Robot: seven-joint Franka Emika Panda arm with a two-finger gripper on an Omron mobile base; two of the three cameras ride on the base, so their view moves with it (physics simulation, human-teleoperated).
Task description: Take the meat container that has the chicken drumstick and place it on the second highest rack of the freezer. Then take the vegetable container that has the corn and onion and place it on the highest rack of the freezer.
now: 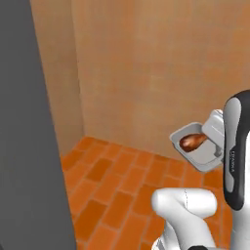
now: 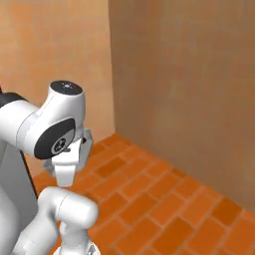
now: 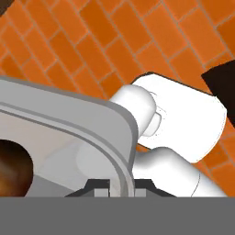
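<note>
The meat container (image 1: 195, 155) is a shallow grey tray held in the air at the right, tilted, above the brick floor. The brown chicken drumstick (image 1: 193, 141) lies inside it. My gripper (image 1: 218, 142) holds the tray's right rim, partly hidden behind my own arm. In the hand view my gripper (image 3: 121, 186) is shut on the rim of the meat container (image 3: 92, 119), and the drumstick (image 3: 11, 170) shows dark at the lower left. A grey edge of the tray (image 2: 87, 143) peeks out behind my wrist and hand. The vegetable container, corn, onion and the racks are out of view.
A tall dark grey panel (image 1: 24, 146), probably the freezer's side or door, stands along the left edge. Tan walls (image 1: 146, 73) meet in a corner ahead. Orange brick floor (image 1: 112, 185) stretches below the tray. My white arm links (image 3: 174, 114) lie under the hand.
</note>
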